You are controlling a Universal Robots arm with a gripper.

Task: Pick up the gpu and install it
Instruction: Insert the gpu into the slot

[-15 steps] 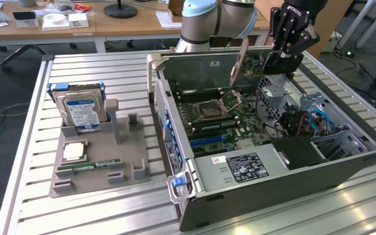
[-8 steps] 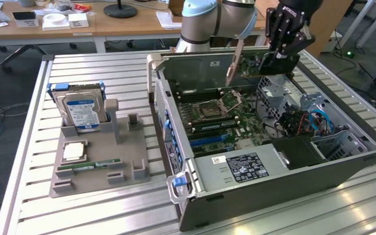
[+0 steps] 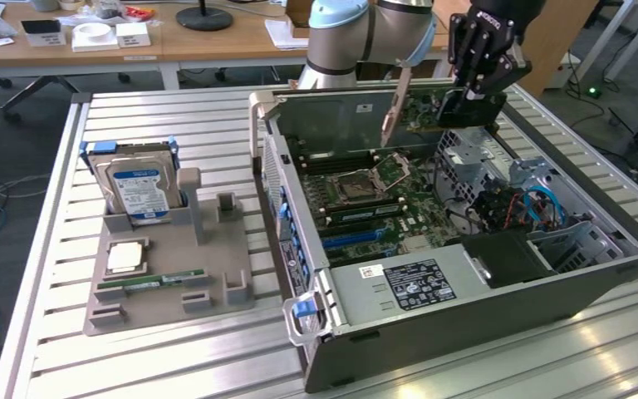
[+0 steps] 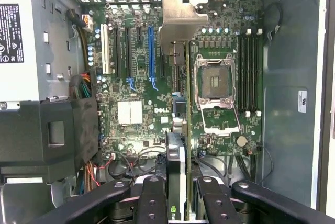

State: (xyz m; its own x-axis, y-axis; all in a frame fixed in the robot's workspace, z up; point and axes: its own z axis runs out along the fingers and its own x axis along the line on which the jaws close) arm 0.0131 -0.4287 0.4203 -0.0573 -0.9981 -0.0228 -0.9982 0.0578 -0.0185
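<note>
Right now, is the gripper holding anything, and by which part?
Yes: the gripper holds the gpu, clamped across its flat faces at the end away from its silver bracket, above the open computer case.

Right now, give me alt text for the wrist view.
The black robot hand grips a thin green-and-black gpu card with a silver metal bracket, edge-on, over the green motherboard inside an open grey computer case. Its silver processor socket stands empty.

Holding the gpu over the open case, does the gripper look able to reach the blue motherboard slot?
Probably yes. The gripper, jaws shut on the gpu, hangs above the open case; no cable or bracket lies across the blue slot in the wrist view.
</note>
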